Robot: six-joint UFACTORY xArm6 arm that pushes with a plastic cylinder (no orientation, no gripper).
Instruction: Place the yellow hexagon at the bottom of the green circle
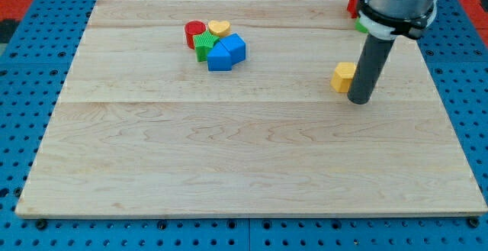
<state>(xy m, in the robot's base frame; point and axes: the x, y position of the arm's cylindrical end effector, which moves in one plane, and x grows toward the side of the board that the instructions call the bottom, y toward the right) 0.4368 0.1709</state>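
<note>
- Camera view shows a pale wooden board (229,167) lying on a blue pegboard surface (23,91); no brand, label or writing can be read anywhere.
- Toward the view's top left sits a tight cluster: a red cylinder (194,32), a green star-like block (204,45), a yellow heart (219,28) and two blue blocks, one (219,56) touching the other (234,46).
- Well apart to the view's right, the yellow hexagon (343,76) rests alone on the board.
- My tip (361,101) stands on the board just beside the hexagon's right side; the rod has no jaws to open or close and grips nothing.
- Behind the rod's housing at the view's top right, a red block (352,4) and a green block (358,25) peek out, shapes mostly hidden.
</note>
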